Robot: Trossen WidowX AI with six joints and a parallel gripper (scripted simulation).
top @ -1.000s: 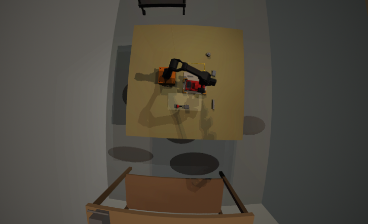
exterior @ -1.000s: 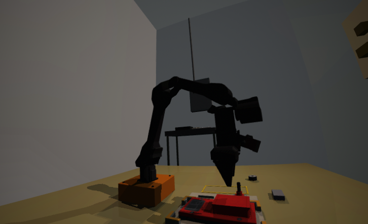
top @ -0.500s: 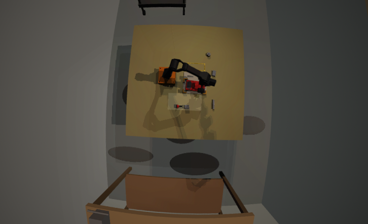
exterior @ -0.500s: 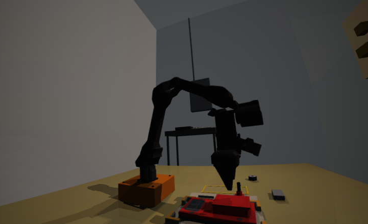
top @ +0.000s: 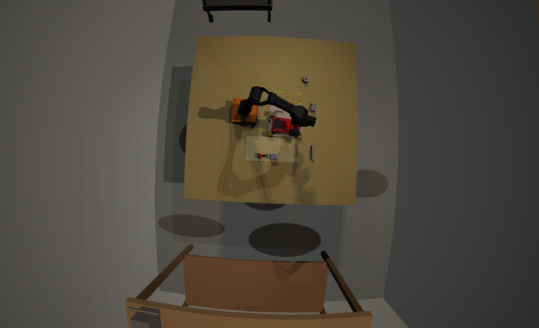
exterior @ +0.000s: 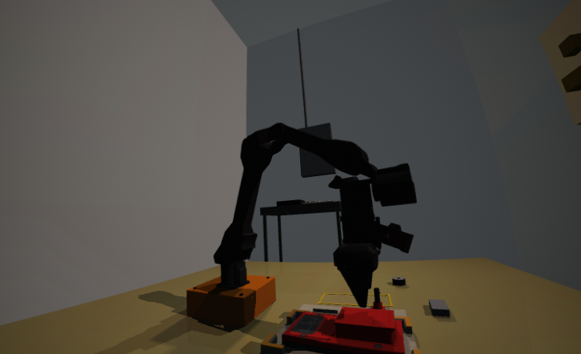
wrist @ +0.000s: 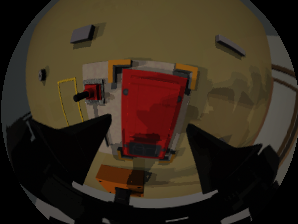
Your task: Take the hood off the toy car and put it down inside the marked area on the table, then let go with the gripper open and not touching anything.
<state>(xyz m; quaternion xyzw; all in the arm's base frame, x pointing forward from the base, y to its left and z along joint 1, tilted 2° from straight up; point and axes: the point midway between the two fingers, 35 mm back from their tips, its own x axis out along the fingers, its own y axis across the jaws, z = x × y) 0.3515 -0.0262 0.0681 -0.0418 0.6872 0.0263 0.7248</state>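
Note:
The red toy car (top: 286, 119) (exterior: 319, 323) (wrist: 150, 107) sits in a pale holder with orange corner brackets. A raised red block (exterior: 365, 323) is on its top and a dark panel (exterior: 306, 323) (wrist: 145, 149) is at the end nearer the arm's base. I cannot clearly tell the hood's edges from the body; the red top is still in place. My gripper (exterior: 363, 305) (wrist: 150, 123) is open and empty, pointing down above the car, fingers spread to either side of it in the wrist view. The marked area, a yellow outline (top: 288, 93) (exterior: 334, 293) (wrist: 67, 80), lies beyond the holder.
A red block with an upright dark peg (exterior: 377, 296) (wrist: 92, 92) stands on the holder between car and outline. Grey blocks (top: 312, 107) (top: 312, 152), a small round part (top: 305, 79) and a pale mat (top: 250, 144) with small parts lie around. The orange base (top: 237, 116) is left.

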